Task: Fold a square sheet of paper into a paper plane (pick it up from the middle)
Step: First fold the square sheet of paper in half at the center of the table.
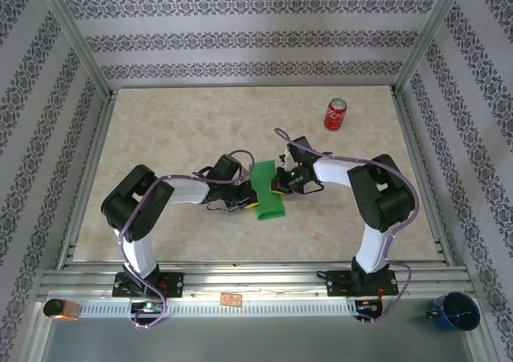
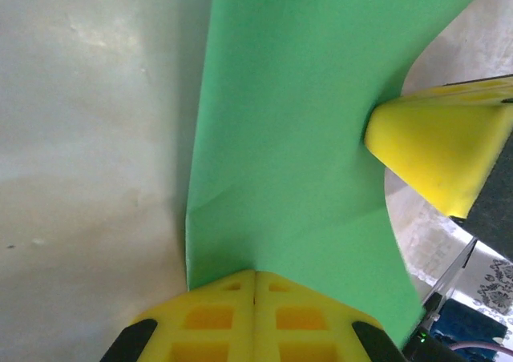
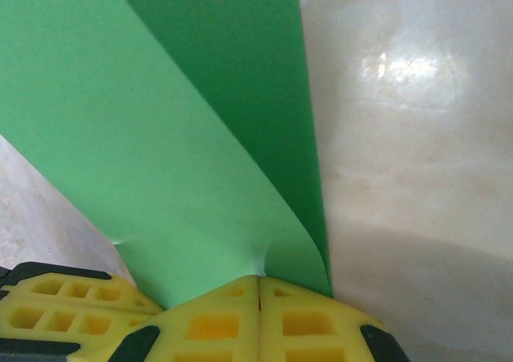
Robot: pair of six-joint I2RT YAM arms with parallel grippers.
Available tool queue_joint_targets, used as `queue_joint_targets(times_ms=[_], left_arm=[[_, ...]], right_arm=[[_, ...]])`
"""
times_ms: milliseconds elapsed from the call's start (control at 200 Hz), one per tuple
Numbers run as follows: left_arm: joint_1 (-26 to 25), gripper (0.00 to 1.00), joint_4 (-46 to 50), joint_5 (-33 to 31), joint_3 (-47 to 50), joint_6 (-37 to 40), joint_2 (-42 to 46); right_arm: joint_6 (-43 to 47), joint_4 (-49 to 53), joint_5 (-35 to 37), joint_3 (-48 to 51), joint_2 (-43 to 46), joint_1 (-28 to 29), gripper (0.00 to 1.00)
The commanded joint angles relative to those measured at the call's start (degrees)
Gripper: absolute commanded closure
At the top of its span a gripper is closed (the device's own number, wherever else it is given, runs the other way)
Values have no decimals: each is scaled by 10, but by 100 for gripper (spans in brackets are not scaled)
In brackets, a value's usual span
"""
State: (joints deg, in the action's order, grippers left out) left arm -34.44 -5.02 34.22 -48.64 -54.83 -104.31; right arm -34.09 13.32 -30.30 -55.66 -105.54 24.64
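The square sheet of paper (image 1: 268, 195) is bright green and hangs bent over itself between my two grippers, above the middle of the table. My left gripper (image 1: 245, 203) is shut on the sheet's left edge, its yellow tips (image 2: 255, 275) pinching the paper (image 2: 296, 138). My right gripper (image 1: 280, 184) is shut on the opposite edge, tips (image 3: 259, 280) closed where the sheet (image 3: 160, 138) curls over a darker lower layer. One of the right gripper's yellow fingers (image 2: 437, 150) presses the sheet in the left wrist view. The paper plane is out of view.
A red soda can (image 1: 335, 114) stands at the back right of the beige table (image 1: 160, 138). A blue cup (image 1: 455, 310) sits off the table at the near right. An orange object (image 1: 60, 308) lies on the near rail at the left.
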Motion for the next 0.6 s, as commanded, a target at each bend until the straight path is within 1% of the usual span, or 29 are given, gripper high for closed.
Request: queue_joint_targets(times_ms=[0,125,240,380,595], left_arm=[[-6,100,83,-32,17,28,7],[-14,100,90,-24,-4,27,37],[-21,100,31,-1,-2,-3,52],[-26,100,-45,21,12,-38,33],[-27,100,-42,11,40,-39,7]], right_arm=[[4,65,76,23,-18,1,100],[3,65,77,21,-19,1,100],[2,69,86,21,-18,2,100],[3,72,89,21,-15,1,100],[5,73,87,20,-15,1,100]])
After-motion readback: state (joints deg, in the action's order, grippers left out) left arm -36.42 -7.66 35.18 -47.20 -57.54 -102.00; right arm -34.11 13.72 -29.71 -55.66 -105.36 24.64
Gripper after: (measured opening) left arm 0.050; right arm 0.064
